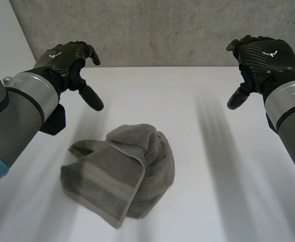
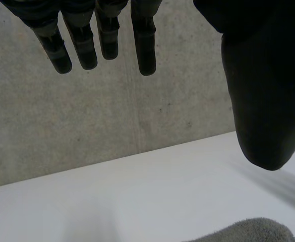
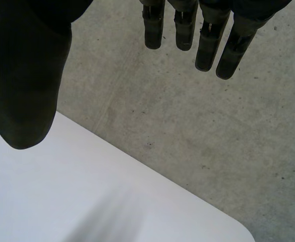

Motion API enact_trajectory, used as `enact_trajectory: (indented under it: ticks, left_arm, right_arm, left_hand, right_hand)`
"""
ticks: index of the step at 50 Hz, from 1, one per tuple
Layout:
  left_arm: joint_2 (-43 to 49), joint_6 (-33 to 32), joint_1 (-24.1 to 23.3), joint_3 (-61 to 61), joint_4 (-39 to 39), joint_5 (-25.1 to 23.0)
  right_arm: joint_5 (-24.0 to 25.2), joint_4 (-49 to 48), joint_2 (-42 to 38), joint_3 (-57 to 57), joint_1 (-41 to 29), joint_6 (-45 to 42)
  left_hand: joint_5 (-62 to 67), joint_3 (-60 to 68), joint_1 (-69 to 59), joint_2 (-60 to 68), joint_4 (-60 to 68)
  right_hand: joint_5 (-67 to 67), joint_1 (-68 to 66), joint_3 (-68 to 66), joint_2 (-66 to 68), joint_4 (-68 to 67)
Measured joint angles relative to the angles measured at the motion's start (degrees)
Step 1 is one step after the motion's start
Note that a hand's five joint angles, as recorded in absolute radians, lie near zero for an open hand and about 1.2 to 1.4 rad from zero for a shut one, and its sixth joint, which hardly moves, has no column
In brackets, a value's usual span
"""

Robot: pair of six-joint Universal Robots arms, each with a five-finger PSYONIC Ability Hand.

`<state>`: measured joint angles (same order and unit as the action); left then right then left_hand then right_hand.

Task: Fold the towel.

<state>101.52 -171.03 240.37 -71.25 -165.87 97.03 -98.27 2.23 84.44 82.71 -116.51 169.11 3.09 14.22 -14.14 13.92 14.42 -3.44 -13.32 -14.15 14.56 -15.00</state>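
Head view: the towel (image 1: 119,174) lies in a loose grey heap on the white table (image 1: 213,166). It is bunched and partly doubled over itself, with a striped hem along its near-left side and a rounded hump on its far side. The layers overlap at odd angles, so this is a crumple, not a fold. I judge that the folding proper is not yet begun: the cloth needs spreading flat, or its corners need finding.

The left hand (image 1: 66,58) hovers beyond the towel's far-left side, raised and well apart from it. The right hand (image 1: 260,53) hovers beyond the towel and far off to its right, also well apart. Both hang high and wide of the towel. A likely reason is that this leaves the heap in plain sight from above, so a grasp point can be chosen before either arm reaches in.

In the left wrist view the fingers (image 2: 142,45) hang straight and the thumb (image 2: 263,101) stands well away from them. The hand is wide open and empty. A hump of the towel lies beneath the thumb's side, apart from it. In the right wrist view the fingers (image 3: 208,45) are likewise straight and the thumb is set far off. That hand too is wide open, holding and touching nothing, with bare table and a concrete wall (image 3: 213,141) beyond its fingertips.
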Motion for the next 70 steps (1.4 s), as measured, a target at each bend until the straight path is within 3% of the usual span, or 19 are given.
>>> enact_trajectory:
  ticks: [18,26,34,41,52,64,68,70]
  left_arm:
    - [-0.1,-0.08,0.06,-0.38,-0.55,-0.1]
    - [2.0,-1.09,0.88,-0.38,-2.08,-0.54]
    - [8.93,-10.03,2.17,-0.4,-4.08,-2.25]
    - [14.93,-18.92,2.93,-0.67,-5.41,-5.29]
    - [20.11,-21.64,3.35,-4.37,-12.37,-9.41]
    - [23.2,-21.21,2.49,-8.56,-19.27,-13.0]
    - [23.7,-21.14,2.26,-9.42,-21.27,-13.02]
    - [24.26,-21.05,2.19,-9.98,-22.7,-12.98]
  right_arm:
    - [0.3,0.09,0.03,-0.06,-0.2,-0.07]
    - [3.78,1.39,-0.47,0.94,-1.65,-0.09]
    - [10.34,2.14,-5.36,3.53,-7.01,3.15]
    - [12.88,-0.2,-12.18,6.16,-11.11,9.56]
    - [14.69,-8.21,-21.56,8.64,-14.11,11.5]
    - [14.41,-15.21,-26.26,9.51,-16.35,11.64]
    - [14.37,-16.27,-26.91,9.47,-16.82,11.75]
    - [14.33,-16.66,-27.1,9.31,-17.02,11.61]
  left_hand:
    - [0.0,0.0,0.0,-0.01,0.0]
    - [0.0,0.0,0.0,-0.01,0.0]
    - [0.0,0.0,0.0,-0.01,0.0]
    - [0.0,0.0,0.19,-0.04,0.0]
    - [0.0,0.0,0.19,-0.04,0.0]
    - [3.25,2.07,-2.05,2.22,1.84]
    - [21.58,20.17,-21.23,21.6,20.08]
    - [39.48,39.56,-39.98,40.71,39.56]
  right_hand:
    - [0.0,0.0,0.0,0.0,0.0]
    - [0.0,0.0,0.0,0.0,0.0]
    - [0.0,-0.01,0.0,0.0,0.0]
    - [-0.18,-0.77,-0.13,0.15,-0.14]
    - [-6.02,-5.47,-4.53,3.74,-3.46]
    - [-25.33,-25.41,-24.56,24.06,-23.55]
    - [-41.17,-42.02,-40.35,39.48,-39.42]
    - [-57.02,-55.17,-56.32,56.88,-54.44]
